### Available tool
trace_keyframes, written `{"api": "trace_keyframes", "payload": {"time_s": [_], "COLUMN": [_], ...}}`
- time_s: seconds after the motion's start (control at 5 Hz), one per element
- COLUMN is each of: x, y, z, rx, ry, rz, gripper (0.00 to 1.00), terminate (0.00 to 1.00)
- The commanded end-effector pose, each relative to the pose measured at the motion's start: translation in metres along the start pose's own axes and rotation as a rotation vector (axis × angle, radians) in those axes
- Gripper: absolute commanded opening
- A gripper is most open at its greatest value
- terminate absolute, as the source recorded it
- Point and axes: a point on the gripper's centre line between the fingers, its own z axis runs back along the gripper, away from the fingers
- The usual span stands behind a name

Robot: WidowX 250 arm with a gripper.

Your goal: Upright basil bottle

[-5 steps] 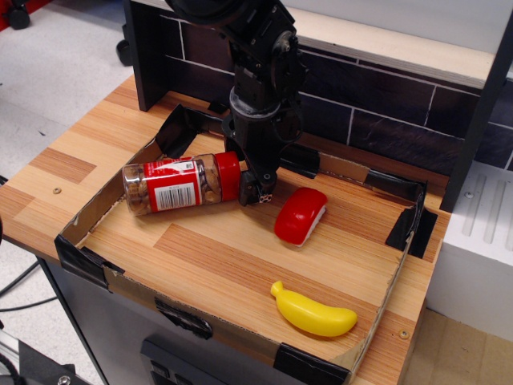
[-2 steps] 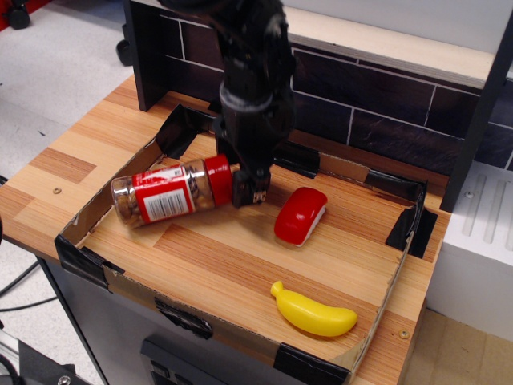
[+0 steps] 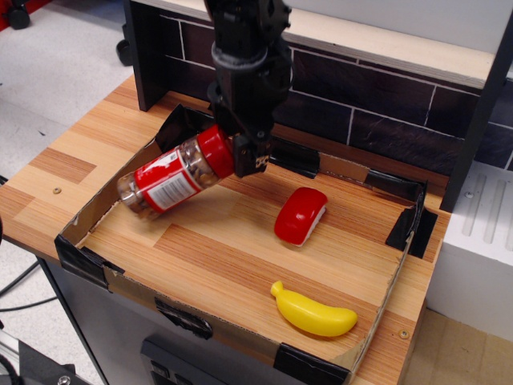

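A black gripper [image 3: 240, 154] is clamped on the red cap of the basil bottle [image 3: 175, 173], which tilts with its base toward eight o'clock above the desk [image 3: 240, 257].

I see the bottle [image 3: 178, 172]: clear jar, red cap, red-white label, brownish contents. Tilted, cap end raised up-right, base end low at left; can't tell if base touches the tabletop.
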Motion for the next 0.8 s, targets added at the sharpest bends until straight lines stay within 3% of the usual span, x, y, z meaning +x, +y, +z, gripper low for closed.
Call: {"api": "trace_keyframes", "payload": {"time_s": [0.0, 0.4, 0.6], "x": [0.012, -0.004, -0.023], "y": [0.007, 0.011, 0.013], "z": [0.047, 0.054, 0.049], "rx": [0.028, -0.003, -0.035], "ry": [-0.109, -0.138, -0.214], "rz": [-0.007, -0.018, -0.077], "gripper": [0.0, 0.0, 0.0], "terminate": [0.0, 0.0, 0.0]}}
